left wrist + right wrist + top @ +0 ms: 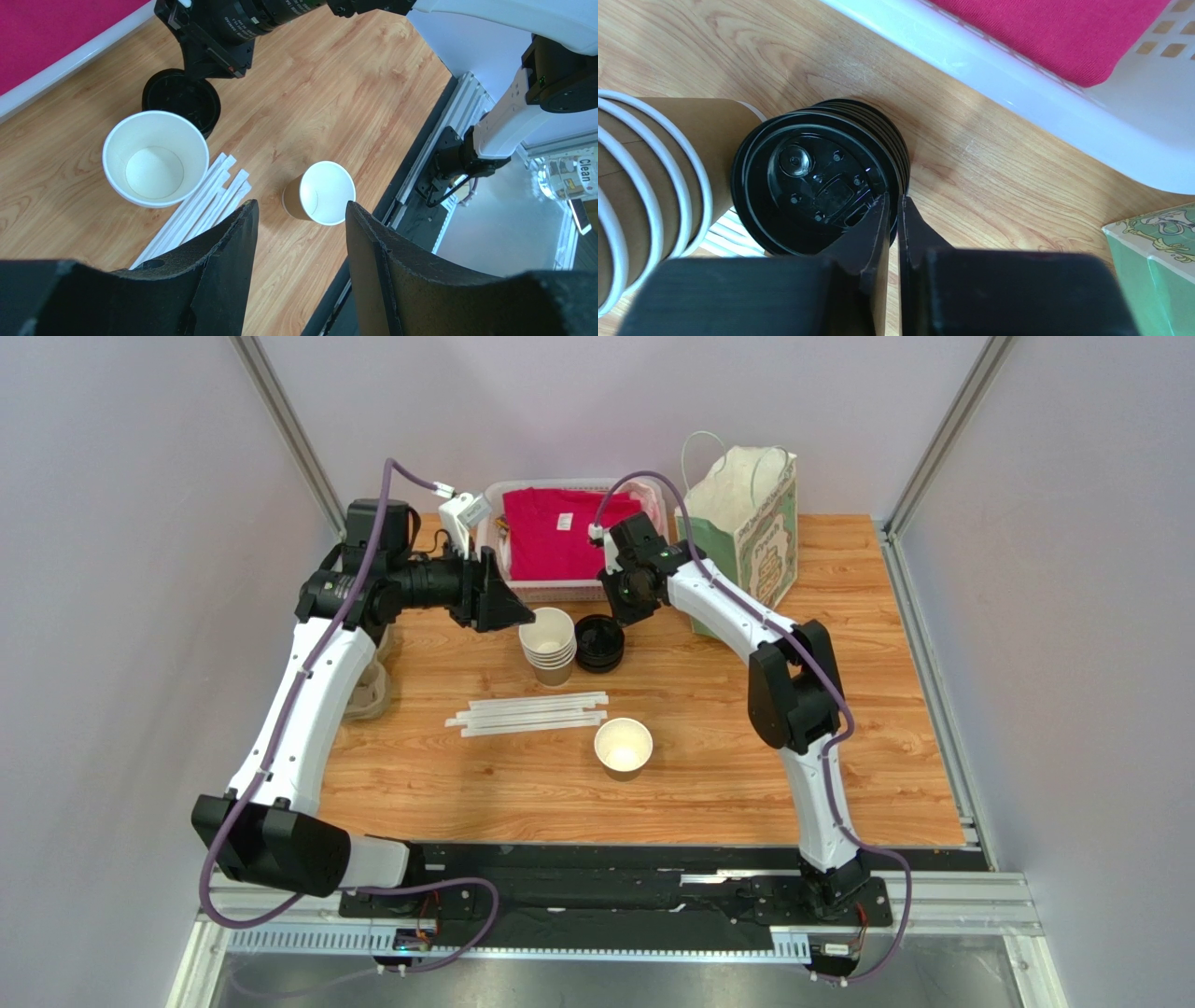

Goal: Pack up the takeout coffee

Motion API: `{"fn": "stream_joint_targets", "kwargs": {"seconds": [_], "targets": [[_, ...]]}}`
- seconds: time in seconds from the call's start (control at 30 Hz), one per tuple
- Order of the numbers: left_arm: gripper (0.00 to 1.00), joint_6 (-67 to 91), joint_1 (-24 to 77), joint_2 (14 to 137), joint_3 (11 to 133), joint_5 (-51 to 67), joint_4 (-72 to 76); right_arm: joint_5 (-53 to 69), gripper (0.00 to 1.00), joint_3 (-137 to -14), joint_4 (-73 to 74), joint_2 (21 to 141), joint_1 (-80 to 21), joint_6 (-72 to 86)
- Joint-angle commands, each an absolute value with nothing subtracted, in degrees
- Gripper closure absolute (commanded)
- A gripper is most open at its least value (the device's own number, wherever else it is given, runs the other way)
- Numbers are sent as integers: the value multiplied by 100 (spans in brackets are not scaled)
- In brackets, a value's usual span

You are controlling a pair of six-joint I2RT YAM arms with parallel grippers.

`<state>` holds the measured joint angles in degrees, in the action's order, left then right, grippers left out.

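Wood surface (730, 742), overhead: single tan cup (623, 746) stands open-topped, empty, near the front; white basket (561, 588) holds a red shirt (554, 532), green bag (765, 532) white tissue (730, 476). Left wrist: left end effector (300, 210) half open, gripping nothing. Right wrist: right end effector (892, 203) pinched on the black pile's (901, 143) top lid (808, 182).

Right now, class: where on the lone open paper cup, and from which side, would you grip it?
Probably the rim, from above: the paper cup stands upright and lidless, apart from the straws, so its wall can be pinched inside and out.
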<state>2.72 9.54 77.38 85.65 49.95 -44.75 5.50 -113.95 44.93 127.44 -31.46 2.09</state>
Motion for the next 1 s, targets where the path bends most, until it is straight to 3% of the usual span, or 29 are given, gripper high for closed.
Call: {"fn": "stream_joint_targets", "kwargs": {"seconds": [0.0, 0.87, 0.9, 0.93, 0.97], "targets": [[43, 290, 896, 7796, 8727, 5142, -4368, 562, 100, -11646, 4544, 12806, -3199, 193], [43, 299, 870, 7822, 8833, 5159, -4438, 764, 100, -11548, 4376, 12137, -3182, 211], [43, 299, 870, 7822, 8833, 5150, -4430, 799, 96, -11618, 4464, 12216, -3182, 220], [43, 299, 870, 7822, 8833, 5159, -4421, 817, 75, -11671, 4534, 12330, -3182, 220], [43, 299, 870, 7831, 8833, 5168, -4421, 817, 67, -11707, 4587, 12366, -3182, 220]]}}
